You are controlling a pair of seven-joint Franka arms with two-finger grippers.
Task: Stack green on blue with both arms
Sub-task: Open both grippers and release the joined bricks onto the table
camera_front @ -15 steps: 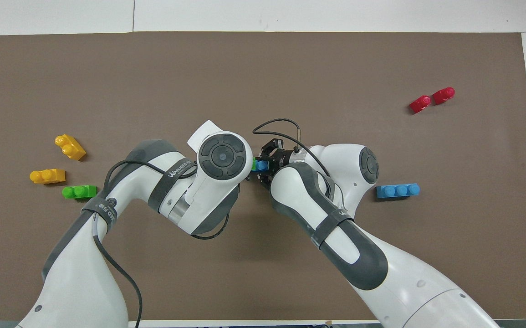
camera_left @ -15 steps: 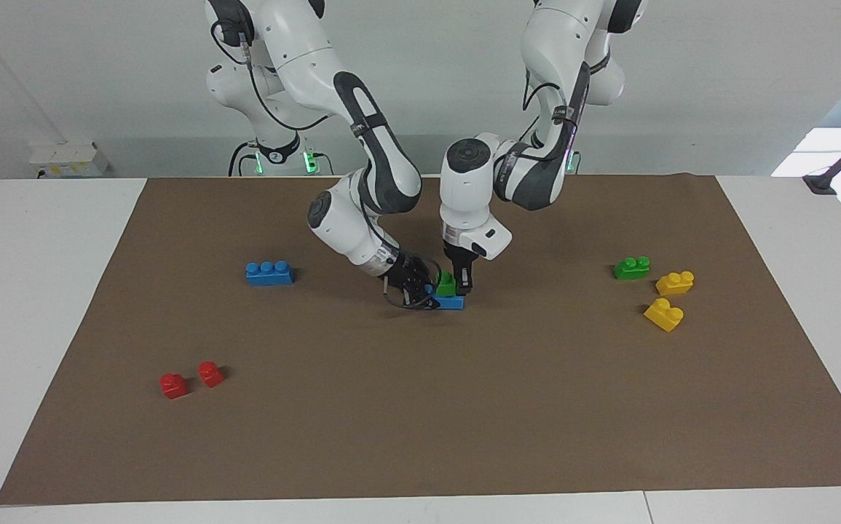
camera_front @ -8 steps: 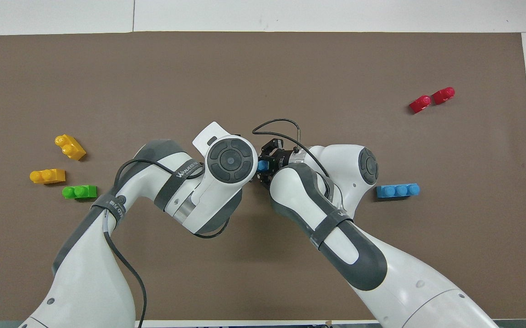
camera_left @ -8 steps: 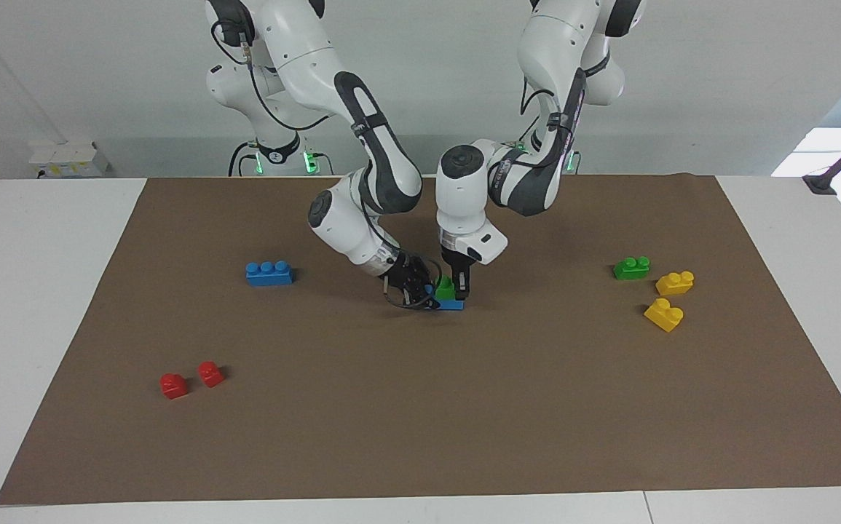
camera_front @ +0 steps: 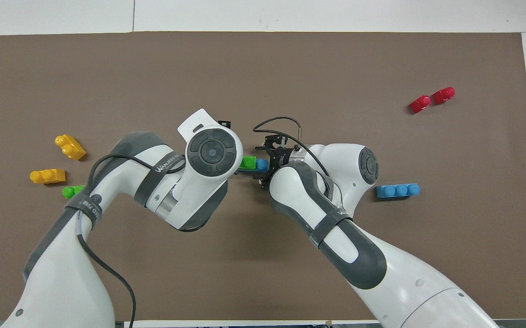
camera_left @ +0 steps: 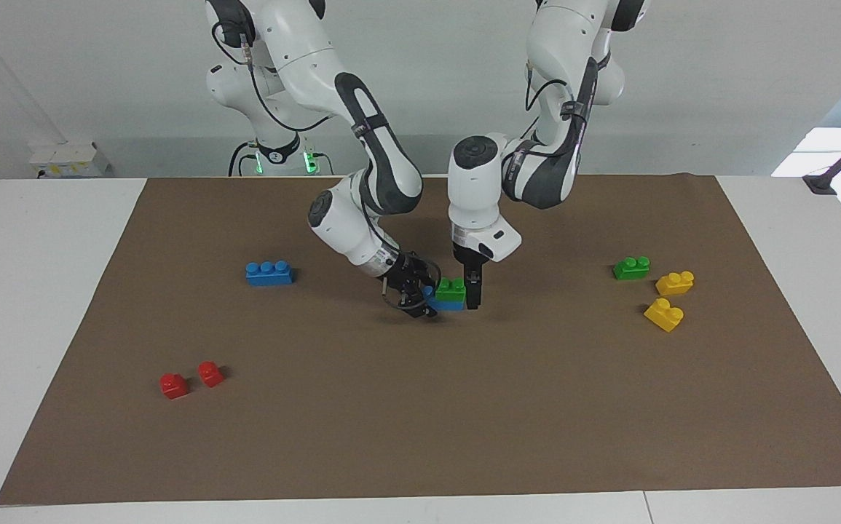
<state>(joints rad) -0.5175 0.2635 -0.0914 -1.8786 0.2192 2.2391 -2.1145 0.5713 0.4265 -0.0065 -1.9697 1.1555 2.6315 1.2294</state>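
A green brick [camera_left: 451, 288] sits on top of a blue brick [camera_left: 453, 304] in the middle of the brown mat; both also show in the overhead view, green [camera_front: 247, 162] and blue [camera_front: 261, 163]. My right gripper [camera_left: 416, 297] is low at the mat and opening around the blue brick's end toward the right arm's end. My left gripper [camera_left: 470, 297] points down close beside the green brick, toward the left arm's end, open and holding nothing. In the overhead view its own wrist hides it.
A second blue brick [camera_left: 269, 273] lies toward the right arm's end, with two red bricks [camera_left: 173, 385] farther from the robots. A second green brick [camera_left: 631, 268] and two yellow bricks [camera_left: 674, 282] lie toward the left arm's end.
My left gripper has let go of the green brick and shifted a little toward the left arm's end. The green brick stays on the blue one. My right gripper is letting go of the blue one.
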